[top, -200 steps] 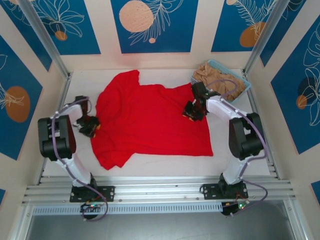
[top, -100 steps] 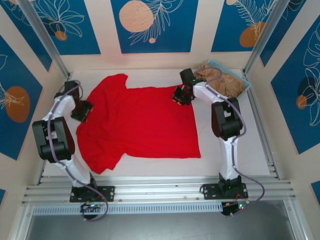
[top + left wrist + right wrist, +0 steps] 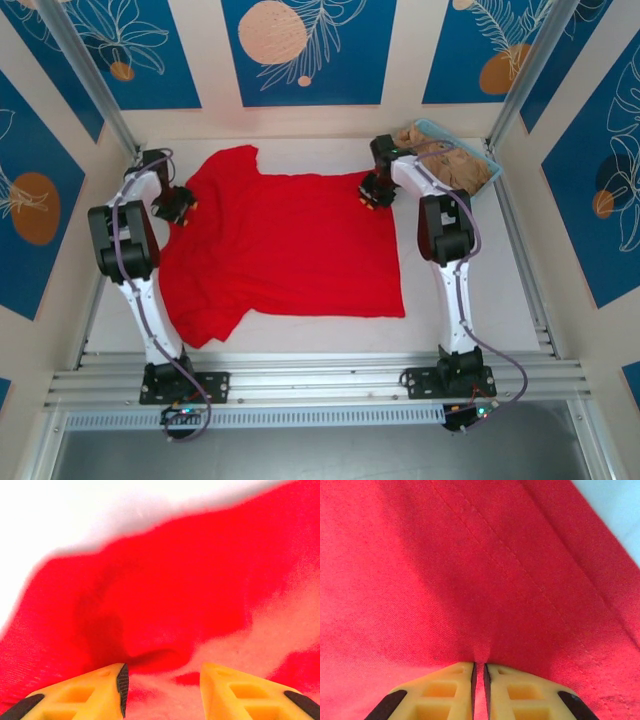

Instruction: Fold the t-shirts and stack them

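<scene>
Red t-shirt (image 3: 290, 250) lies spread flat on the bench (image 3: 500, 270), right fingers (image 3: 445, 690) pinched almost shut on its far right corner, left fingers (image 3: 95, 692) parted over its far left edge

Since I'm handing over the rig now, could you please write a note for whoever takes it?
Left end effector: open at the left edge of the bright red cloth t-shirt.
Right end effector: shut on its far right corner.
The shirt lies spread on the white table, unfolded.
Tan-beige cloth shirts sit in the light blue plastic basket, far right.
Done: none folded.
Left: fold all, stack.
</scene>
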`<move>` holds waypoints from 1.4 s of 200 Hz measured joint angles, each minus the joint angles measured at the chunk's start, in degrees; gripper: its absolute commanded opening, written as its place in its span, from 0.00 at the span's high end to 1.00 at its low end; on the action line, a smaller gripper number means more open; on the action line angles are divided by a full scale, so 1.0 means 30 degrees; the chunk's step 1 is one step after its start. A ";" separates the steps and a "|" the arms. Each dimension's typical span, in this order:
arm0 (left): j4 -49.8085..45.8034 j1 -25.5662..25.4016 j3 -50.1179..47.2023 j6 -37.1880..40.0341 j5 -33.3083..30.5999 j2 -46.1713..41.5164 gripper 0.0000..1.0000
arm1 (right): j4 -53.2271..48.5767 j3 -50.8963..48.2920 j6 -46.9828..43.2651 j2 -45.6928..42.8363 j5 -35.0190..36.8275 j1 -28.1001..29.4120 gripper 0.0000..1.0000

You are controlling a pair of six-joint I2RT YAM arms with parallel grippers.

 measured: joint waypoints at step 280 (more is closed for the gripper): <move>-0.4459 -0.5508 -2.0232 -0.1676 -0.0882 -1.9475 0.36 | 0.6674 -1.8119 -0.0743 -1.4987 -0.6834 0.2630 0.61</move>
